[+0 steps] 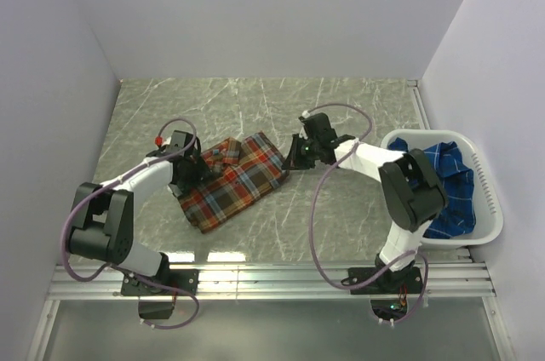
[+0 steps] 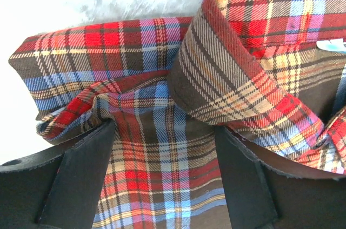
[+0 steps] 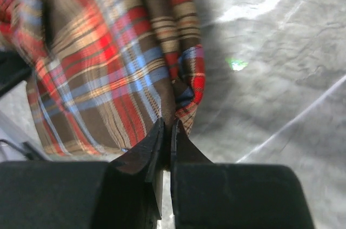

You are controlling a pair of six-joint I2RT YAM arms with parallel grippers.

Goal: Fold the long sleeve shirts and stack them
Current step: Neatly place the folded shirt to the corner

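Observation:
The red-orange plaid long sleeve shirt (image 1: 234, 180) lies folded on the table, left of centre. My left gripper (image 1: 194, 165) stands open over its collar end. In the left wrist view the gripper (image 2: 165, 132) has plaid cloth between its spread fingers (image 2: 81, 180), and the collar (image 2: 238, 78) curls just beyond. My right gripper (image 1: 294, 157) is at the shirt's right corner. In the right wrist view this gripper (image 3: 167, 126) is shut, pinching the hem of the shirt (image 3: 108, 61). The blue plaid shirt (image 1: 447, 178) lies crumpled in the basket.
A white plastic basket (image 1: 490, 199) stands at the right edge of the grey marbled table (image 1: 281, 106), close to the right wall. White walls close in the left, back and right sides. A metal rail (image 1: 272, 276) runs along the near edge.

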